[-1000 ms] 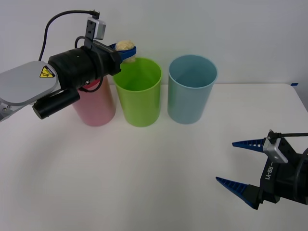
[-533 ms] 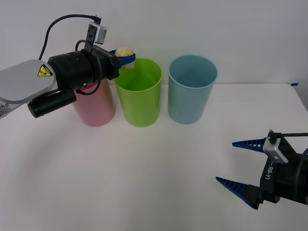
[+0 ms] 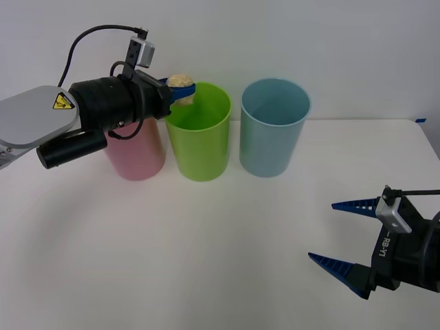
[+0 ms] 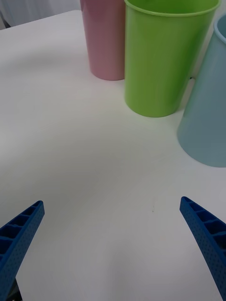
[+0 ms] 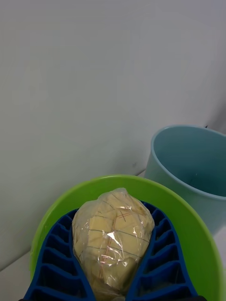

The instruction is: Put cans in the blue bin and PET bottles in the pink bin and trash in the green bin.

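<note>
The left gripper (image 3: 180,88), pinching the trash (image 3: 180,81), hangs above the green bin (image 3: 199,137) at its far-left rim; the right gripper (image 3: 345,237) waits spread, well apart.

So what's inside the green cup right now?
Nothing that can be seen. The green bin looks bare inside, though its bottom is hidden. The trash is above its rim, pinched in the left gripper. The right gripper waits open, far away.
</note>
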You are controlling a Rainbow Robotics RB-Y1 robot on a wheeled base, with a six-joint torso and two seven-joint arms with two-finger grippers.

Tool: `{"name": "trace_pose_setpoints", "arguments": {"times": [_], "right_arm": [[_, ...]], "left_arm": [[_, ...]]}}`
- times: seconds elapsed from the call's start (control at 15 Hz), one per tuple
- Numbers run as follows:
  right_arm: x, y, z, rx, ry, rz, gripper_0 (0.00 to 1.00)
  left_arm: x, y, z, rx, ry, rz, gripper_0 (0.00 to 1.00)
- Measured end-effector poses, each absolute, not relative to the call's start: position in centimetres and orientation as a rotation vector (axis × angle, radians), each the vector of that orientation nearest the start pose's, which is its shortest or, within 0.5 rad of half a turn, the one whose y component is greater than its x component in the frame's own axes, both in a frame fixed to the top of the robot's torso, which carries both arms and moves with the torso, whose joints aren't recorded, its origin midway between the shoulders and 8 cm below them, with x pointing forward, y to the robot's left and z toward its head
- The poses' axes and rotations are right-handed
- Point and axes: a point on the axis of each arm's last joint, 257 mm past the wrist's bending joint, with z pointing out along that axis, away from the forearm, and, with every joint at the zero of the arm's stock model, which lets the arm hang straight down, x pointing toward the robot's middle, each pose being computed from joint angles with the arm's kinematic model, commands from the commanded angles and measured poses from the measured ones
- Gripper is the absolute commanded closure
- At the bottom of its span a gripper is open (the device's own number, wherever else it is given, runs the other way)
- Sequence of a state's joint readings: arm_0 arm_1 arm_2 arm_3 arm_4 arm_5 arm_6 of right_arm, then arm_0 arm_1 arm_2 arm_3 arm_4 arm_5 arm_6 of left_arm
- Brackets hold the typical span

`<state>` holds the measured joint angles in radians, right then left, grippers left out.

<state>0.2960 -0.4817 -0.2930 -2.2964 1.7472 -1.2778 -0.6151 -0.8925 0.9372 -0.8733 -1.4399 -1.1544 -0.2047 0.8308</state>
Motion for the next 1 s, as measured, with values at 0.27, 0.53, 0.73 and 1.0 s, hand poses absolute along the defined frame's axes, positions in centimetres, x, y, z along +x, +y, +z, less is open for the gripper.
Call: {"name": "trace_pose_setpoints", "arguments": {"times": [0.27, 0.53, 0.73, 1.0], "right_arm": [[32.9, -18.6, -18.3, -1.075, 1.799, 0.44, 0.0], [32.9, -18.6, -18.3, -1.075, 1.799, 0.44, 0.0], [32.9, -18.6, -18.3, -1.075, 1.799, 0.44, 0.0], [32.9, -18.6, -18.3, -1.075, 1.799, 0.44, 0.0]], "left_arm": [[61.0, 9.4, -7.2, 0.662, 1.671, -0.551, 0.57], [61.2, 9.5, -6.9, 0.68, 1.651, -0.52, 0.0], [61.4, 9.6, -6.4, 0.684, 1.628, -0.497, 0.0], [61.3, 9.3, -5.8, 0.68, 1.609, -0.498, 0.0]]}}
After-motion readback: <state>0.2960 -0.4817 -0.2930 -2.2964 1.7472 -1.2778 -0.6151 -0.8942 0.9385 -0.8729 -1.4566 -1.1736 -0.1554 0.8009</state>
